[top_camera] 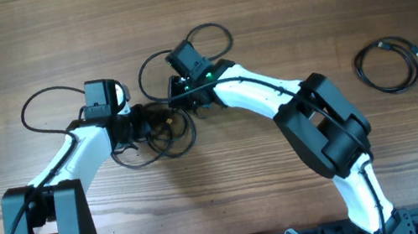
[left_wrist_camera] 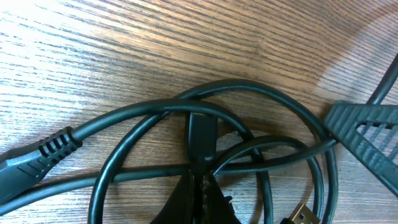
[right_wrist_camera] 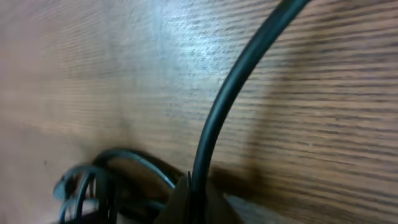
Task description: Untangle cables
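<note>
A wood-grain table (top_camera: 10, 48) carries a tangle of thin black cables (top_camera: 162, 133) near its centre. The loops overlap, so single cords are hard to trace. The left gripper (left_wrist_camera: 200, 180) has its jaws pressed together on a short, thicker black piece (left_wrist_camera: 200, 140) of the tangle where strands cross; the frame's lower edge cuts off its fingers. The right gripper (right_wrist_camera: 189, 190), blurred and mostly out of frame, pinches one cord (right_wrist_camera: 236, 87) rising from its closed tips. From above, the wrists hide both grips. A separate coiled black cable (top_camera: 388, 66) lies well apart, near the table's right edge.
</note>
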### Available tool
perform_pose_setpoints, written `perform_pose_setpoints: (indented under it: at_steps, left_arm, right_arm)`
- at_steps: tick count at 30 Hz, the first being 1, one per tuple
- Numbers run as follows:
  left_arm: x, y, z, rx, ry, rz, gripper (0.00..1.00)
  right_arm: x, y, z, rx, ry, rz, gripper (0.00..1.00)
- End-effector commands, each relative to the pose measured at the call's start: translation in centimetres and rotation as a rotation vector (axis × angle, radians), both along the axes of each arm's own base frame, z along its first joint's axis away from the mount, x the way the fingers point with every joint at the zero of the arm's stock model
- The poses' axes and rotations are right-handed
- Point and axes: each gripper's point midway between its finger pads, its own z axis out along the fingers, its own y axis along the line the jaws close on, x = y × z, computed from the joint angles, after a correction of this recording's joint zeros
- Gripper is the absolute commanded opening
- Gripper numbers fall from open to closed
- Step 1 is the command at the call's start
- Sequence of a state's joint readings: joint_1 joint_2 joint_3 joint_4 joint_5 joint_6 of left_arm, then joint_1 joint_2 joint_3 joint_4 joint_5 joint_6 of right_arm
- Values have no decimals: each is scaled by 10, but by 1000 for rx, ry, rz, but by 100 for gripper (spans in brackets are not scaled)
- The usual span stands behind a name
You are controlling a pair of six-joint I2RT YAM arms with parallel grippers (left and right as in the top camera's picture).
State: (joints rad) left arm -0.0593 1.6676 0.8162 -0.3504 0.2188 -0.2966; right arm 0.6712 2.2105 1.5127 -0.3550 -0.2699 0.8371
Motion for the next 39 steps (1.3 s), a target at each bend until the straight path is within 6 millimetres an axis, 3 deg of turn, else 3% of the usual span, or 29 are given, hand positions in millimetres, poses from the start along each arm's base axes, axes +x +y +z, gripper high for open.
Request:
perform_pose_setpoints:
  at_steps: [1, 5, 12, 14, 15, 18, 20, 23, 25, 30, 32, 34, 39]
  left_arm:
    - [-2, 11, -7, 60, 13, 24, 4]
    - [-2, 11, -7, 58, 14, 33, 4]
    - [0, 27, -7, 54, 25, 123, 4]
    - [-1, 34, -7, 48, 33, 162, 4]
    - [-2, 41, -8, 47, 42, 184, 4]
    - [-2, 42, -8, 47, 42, 188, 4]
    - [-2, 42, -8, 47, 42, 187, 4]
    - [-2, 42, -8, 47, 42, 188, 4]
    - [-2, 42, -8, 47, 42, 188, 4]
    - [-2, 43, -8, 52, 44, 189, 4]
    - [-4, 44, -9, 58, 48, 191, 4]
    - [-4, 44, -9, 58, 49, 191, 4]
    - [-4, 44, -9, 58, 49, 191, 4]
  right_arm:
    - [-1, -17, 39, 101, -7, 142, 4]
    - [5, -68, 80, 51, -36, 136, 4]
    - [-12, -117, 156, 15, -164, 215, 4]
    - [-15, -130, 176, 20, -188, 189, 4]
    - [-16, -147, 202, 32, -239, 152, 4]
    - [-12, -166, 227, 43, -302, 104, 4]
    - [-9, -192, 253, 49, -368, 39, 4]
    - [-6, -224, 275, 46, -426, -42, 4]
    - [-2, -260, 291, 31, -471, -136, 4]
    - [4, -319, 291, -11, -465, -287, 4]
    - [5, -361, 284, -96, -445, -405, 4]
    - [0, -399, 276, -194, -413, -518, 4]
    - [-23, -467, 262, -388, -320, -764, 4]
